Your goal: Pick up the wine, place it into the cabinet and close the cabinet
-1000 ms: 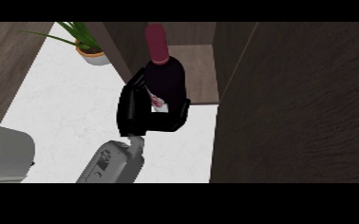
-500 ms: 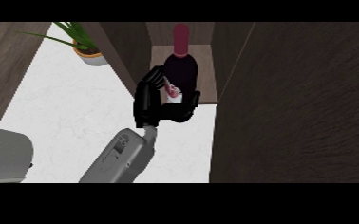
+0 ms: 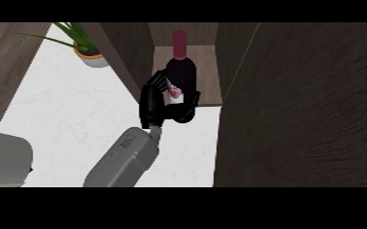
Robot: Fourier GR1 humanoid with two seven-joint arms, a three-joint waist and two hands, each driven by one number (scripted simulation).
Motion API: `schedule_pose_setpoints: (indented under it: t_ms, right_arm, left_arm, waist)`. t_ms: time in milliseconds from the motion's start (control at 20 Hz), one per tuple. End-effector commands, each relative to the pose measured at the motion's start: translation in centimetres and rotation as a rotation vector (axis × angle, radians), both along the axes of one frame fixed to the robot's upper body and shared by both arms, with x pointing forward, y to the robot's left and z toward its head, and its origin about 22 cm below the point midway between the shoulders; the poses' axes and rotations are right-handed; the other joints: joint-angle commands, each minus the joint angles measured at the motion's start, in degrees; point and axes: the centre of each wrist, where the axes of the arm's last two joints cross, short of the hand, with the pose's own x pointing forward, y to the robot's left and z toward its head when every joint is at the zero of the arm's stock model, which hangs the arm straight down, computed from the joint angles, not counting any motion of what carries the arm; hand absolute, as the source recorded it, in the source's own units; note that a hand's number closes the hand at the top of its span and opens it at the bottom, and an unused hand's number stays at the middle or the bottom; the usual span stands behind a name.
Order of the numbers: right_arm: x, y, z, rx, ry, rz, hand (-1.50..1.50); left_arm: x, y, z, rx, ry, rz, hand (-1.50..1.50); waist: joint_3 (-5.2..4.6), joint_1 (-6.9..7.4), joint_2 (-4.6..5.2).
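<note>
Dark glass wine bottle point(image 3: 180, 73), red-capped: my black hand point(image 3: 161, 107) grips its body, steadying it upright at 12 o'clock on the brown wooden cabinet shelf point(image 3: 208, 65).

Surface point(image 3: 72, 111): white, stone-like with faint grey veining, smooth, low sheen. Cabinet point(image 3: 294, 102): dark brown wood grain, matt; its shelf point(image 3: 204, 63) shows a lighter brown wood finish, also matt. Wine point(image 3: 182, 70): dark glass body with slight gloss, dull red capsule at the neck, pale paper-like label with a red mark. Hand point(image 3: 163, 104): black, plastic-looking, faint sheen on the fingers point(image 3: 154, 88). Forearm point(image 3: 125, 160): grey, smooth, matt casing. Pot point(image 3: 94, 58): pale, smooth, with a terracotta-coloured rim; leaves point(image 3: 72, 33) green, matt.
</note>
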Motion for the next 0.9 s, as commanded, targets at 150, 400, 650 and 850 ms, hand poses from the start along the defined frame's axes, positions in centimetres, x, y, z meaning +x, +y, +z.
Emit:
schedule_pose_setpoints:
  t_ms: [150, 400, 650, 850]
  right_arm:
    - [-3.0, -0.5, 2.2, 0.079, -0.058, 0.08, -1.5]
    - [-4.5, -0.9, 2.6, 0.085, -0.036, 0.061, -1.5]
    - [-4.2, -1.0, 2.0, 0.08, -0.023, 0.059, -1.5]
    - [-2.8, -0.6, 2.0, 0.081, -0.034, 0.063, -1.5]
  left_arm:
    - [2.0, -0.5, 0.2, -0.064, 0.033, 0.023, 1.5]
    - [3.5, -0.9, 1.2, -0.055, 0.042, 0.026, 1.5]
    - [4.5, -0.4, 1.0, -0.049, 0.051, 0.042, 1.5]
    - [7.5, -0.9, 4.0, -0.053, 0.044, 0.058, 1.5]
  waist:
    - [0.0, -0.28, 0.08]
    - [0.01, -0.53, -0.03]
    - [0.04, 0.04, -0.11]
    - [0.0, -0.25, 0.22]
